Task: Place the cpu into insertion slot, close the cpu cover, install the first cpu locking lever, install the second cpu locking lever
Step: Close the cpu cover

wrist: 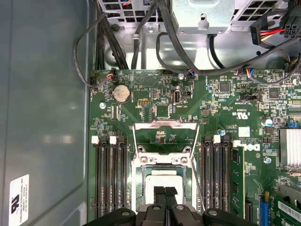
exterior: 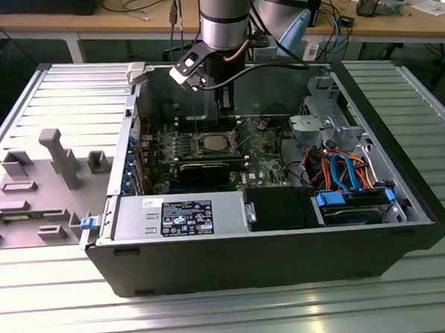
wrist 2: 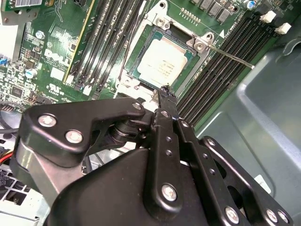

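- I find the cpu lying flat in the slot, silver top up.
- In the exterior view it sits at 12 o'clock from the graphics card.
- The cover lies open, folded back on the board beyond the slot. Green board shows through its window.
- A thin lever angles away from the slot's corner, across the memory slots.
- My jaws are clenched. The two fingertips press together with nothing between them.
- In both wrist views the fingertips hang over the cpu's near edge. I cannot tell whether they touch it.
- In the exterior view the arm hangs into the open case, and the jaws stand at 12 o'clock from the cpu.
- The case rests on a ribbed metal worktop.
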`<state>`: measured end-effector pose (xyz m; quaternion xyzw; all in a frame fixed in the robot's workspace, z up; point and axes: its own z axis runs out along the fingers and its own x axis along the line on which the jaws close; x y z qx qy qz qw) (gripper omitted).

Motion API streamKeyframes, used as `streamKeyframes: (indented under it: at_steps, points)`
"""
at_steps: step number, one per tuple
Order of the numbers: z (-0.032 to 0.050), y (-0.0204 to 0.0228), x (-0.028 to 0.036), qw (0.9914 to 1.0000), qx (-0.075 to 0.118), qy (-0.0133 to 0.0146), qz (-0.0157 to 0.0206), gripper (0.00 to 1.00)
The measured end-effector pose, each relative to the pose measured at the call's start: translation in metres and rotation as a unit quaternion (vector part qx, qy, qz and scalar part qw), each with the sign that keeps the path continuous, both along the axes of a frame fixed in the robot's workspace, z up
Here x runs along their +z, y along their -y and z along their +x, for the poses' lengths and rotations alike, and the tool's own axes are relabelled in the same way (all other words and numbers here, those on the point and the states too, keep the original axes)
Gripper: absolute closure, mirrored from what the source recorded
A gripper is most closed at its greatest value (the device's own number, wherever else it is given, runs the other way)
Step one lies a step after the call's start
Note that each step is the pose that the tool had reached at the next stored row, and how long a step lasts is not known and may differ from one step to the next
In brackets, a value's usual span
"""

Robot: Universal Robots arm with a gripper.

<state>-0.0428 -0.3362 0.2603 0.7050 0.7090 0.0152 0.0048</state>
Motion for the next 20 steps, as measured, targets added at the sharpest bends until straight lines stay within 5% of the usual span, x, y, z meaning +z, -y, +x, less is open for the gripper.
streamKeyframes:
  at_steps: [8,16,20]
  points:
    - [0.0055,-0.0001,0.0011,1.0,0.0,0.0,-0.001,0.89]
    - [0.0056,0.0,0.0161,1.0,0.0,0.0001,-0.0027,0.89]
    - [0.0056,0.0,0.0162,1.0,0.0,0.0,-0.0028,0.89]
